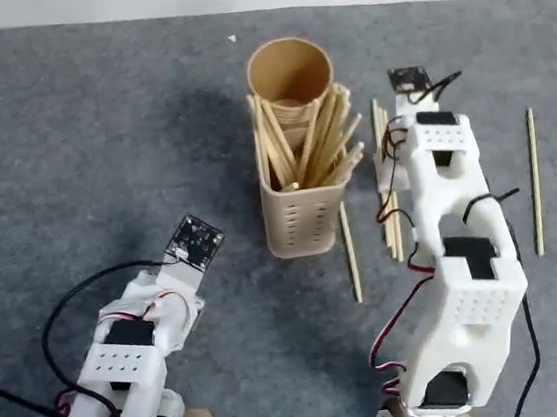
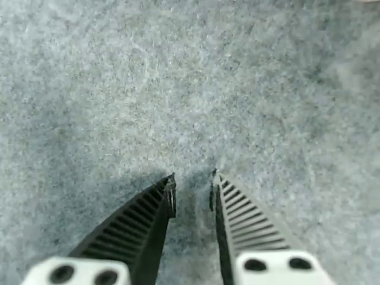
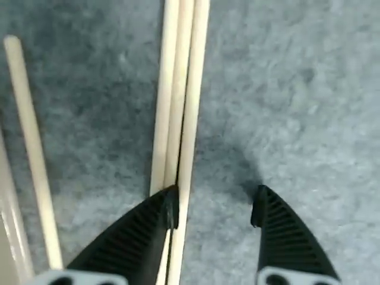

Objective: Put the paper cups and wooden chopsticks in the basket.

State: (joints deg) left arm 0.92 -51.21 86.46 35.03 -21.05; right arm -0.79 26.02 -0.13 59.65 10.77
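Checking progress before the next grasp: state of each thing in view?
basket: partly filled
paper cup: in basket, empty
stowed chopsticks: in basket beside cup
chopstick bundle: loose on carpet, outside basket
lone chopstick: on carpet beside basket
far chopstick: on carpet, apart from the rest
left pincer: open, empty, over carpet
right pincer: open, empty, one finger beside chopstick bundle

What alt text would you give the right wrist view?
The right gripper, jaws open, hangs over grey carpet, with one jaw overlapping a bundle of three chopsticks that lie side by side. A single chopstick lies apart from the bundle.
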